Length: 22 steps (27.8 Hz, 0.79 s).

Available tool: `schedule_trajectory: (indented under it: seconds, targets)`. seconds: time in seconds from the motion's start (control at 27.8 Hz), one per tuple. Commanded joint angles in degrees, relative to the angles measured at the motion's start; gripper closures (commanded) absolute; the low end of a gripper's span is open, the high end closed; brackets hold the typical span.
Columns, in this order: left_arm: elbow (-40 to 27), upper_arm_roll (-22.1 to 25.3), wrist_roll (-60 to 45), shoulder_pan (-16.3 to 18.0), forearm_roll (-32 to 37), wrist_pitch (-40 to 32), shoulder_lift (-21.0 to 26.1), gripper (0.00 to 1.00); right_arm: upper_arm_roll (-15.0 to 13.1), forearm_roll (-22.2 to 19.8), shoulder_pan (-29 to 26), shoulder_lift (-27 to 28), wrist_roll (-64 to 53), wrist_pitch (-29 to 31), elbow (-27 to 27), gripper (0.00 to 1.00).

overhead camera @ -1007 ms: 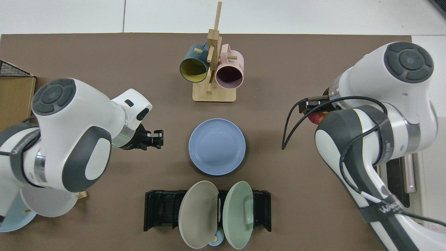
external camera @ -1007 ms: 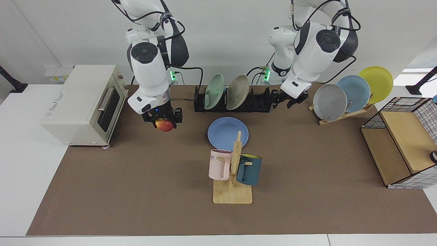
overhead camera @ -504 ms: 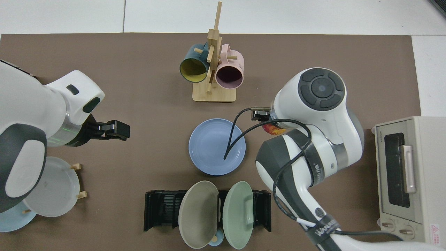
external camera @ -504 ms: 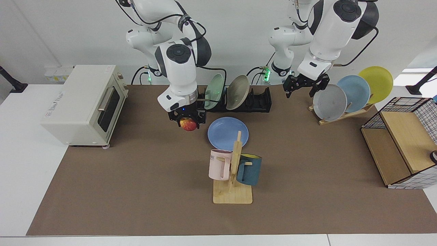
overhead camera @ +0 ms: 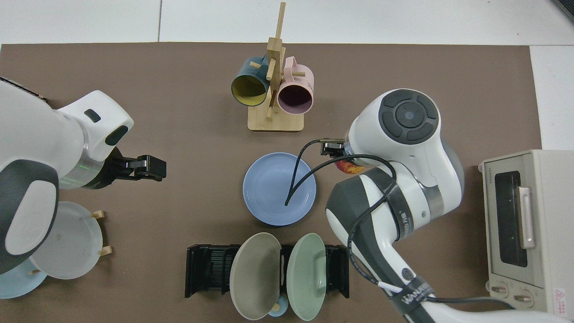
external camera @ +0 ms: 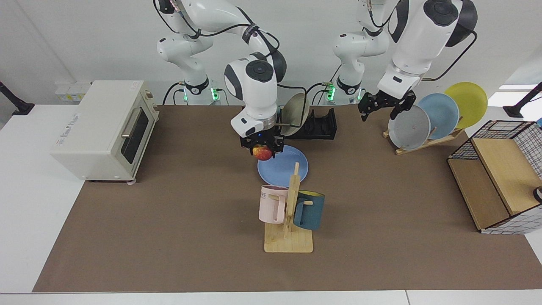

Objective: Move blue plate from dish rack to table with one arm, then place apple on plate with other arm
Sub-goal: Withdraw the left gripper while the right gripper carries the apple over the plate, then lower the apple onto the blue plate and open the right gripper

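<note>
Our right gripper pinches the apple just above the blue plate's upper-left rim at frame centre. That plate already lies on the table, out of the dish rack, so only moving the apple over it, lowering it and the release remain. Our left gripper, fingers spread and empty, waits at upper right; we judge the mug stand below the plate and the dish rack above it the nearby obstacles.

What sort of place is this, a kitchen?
Probably a robot lab staged as a kitchen: a dish rack, a toaster oven and a mug tree sit on a bare table between two robot arms.
</note>
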Motion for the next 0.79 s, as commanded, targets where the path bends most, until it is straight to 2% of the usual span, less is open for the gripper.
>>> schedule_trajectory:
  seconds: [0.0, 0.25, 0.61, 0.76]
  targets:
    - [0.11, 6.66, 2.96, -4.53, 0.57, -1.03, -0.7, 0.0, -0.39, 0.77, 2.64, 2.2, 4.66, 2.6, -0.04, 1.0]
    - [2.74, 7.1, 5.42, -3.92, 0.48, -2.87, -0.08, 0.01, -0.39, 0.94, 3.78, 5.72, 9.06, 7.87, -0.3, 1.0]
    - [2.39, 7.28, 6.74, -4.1, 0.48, -3.05, -0.52, 0.0, -0.31, 1.56, 3.78, 8.18, 10.47, 9.46, -0.83, 1.0]
    - [2.65, 7.28, 6.92, -4.18, 0.92, -2.43, -0.44, 0.0, -0.22, 5.15, 3.69, 8.18, 11.09, 10.68, -1.44, 1.0]
